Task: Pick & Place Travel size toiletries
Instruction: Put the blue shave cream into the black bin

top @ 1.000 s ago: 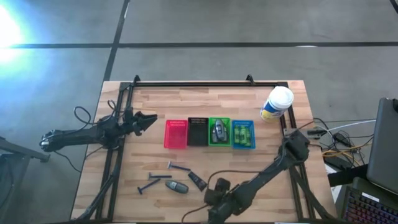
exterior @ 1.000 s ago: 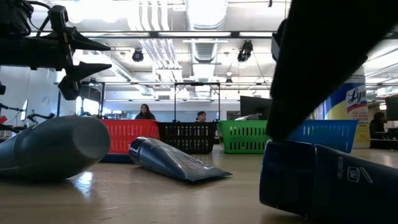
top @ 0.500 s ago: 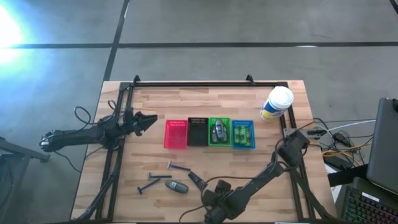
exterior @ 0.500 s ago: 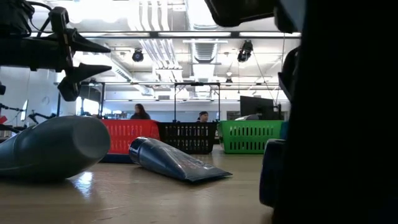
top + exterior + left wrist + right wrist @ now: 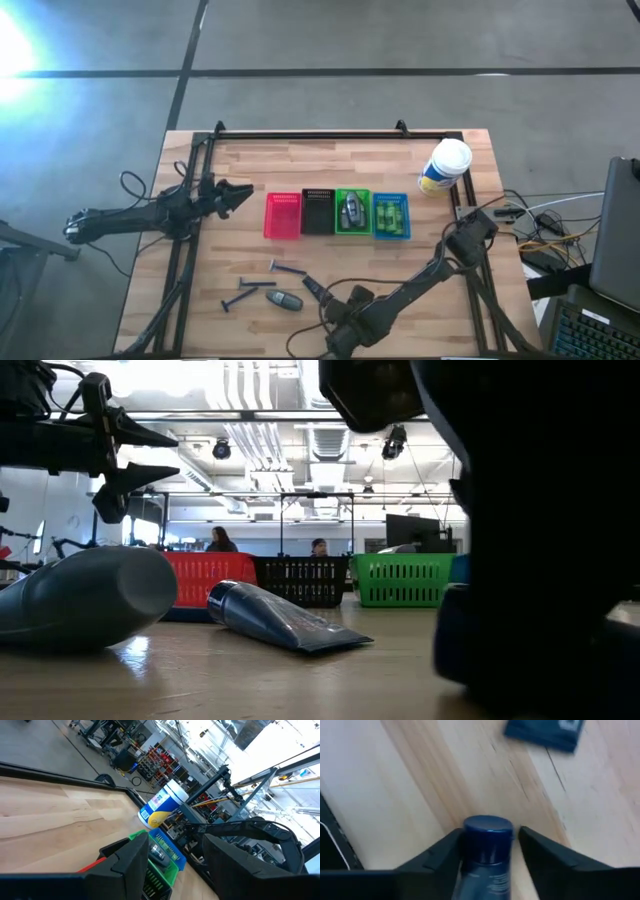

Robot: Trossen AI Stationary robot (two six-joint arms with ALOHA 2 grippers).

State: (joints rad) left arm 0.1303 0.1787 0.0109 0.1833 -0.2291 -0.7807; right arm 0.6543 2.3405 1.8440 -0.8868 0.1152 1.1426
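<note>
From above, the right gripper [image 5: 335,322] is hidden under its own arm, low over the tabletop [image 5: 240,165] near its front edge. Just beside it lie a dark tube [image 5: 317,290], a grey oval piece [image 5: 284,300] and razors [image 5: 288,269].

The low view is half blocked by this arm; people sit in the room behind.

In the right wrist view, the spread fingers [image 5: 440,857] have a blue tube [image 5: 486,852] between them.

The left gripper [image 5: 236,192] waits open, well apart.
</note>
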